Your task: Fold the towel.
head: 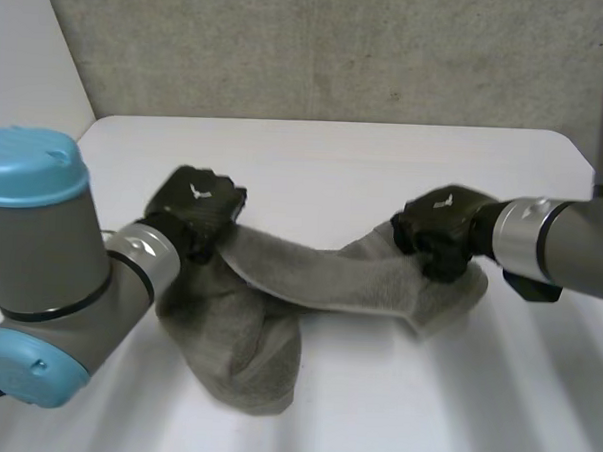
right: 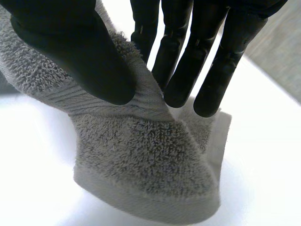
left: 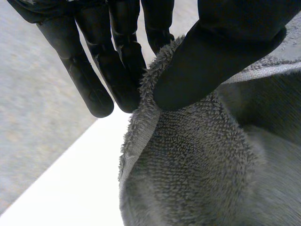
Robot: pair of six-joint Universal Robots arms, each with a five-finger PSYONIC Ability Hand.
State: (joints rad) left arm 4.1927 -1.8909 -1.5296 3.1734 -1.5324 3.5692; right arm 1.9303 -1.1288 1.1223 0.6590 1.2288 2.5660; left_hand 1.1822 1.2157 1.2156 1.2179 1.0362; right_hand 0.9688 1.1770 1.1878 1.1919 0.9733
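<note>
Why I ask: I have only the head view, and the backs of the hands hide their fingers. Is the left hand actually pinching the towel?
Observer: Yes. Its wrist view shows the left hand pinching the towel at its edge, between thumb and straight fingers.
Operator: And the right hand?
Observer: Same there. The right hand has its thumb pressing the towel's woven band against its fingers, and the cloth below hangs in a fold.

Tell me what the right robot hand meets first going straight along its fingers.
Likely the towel that the right robot hand pinches, bunched just past its fingertips, then the table; depth is unclear.
</note>
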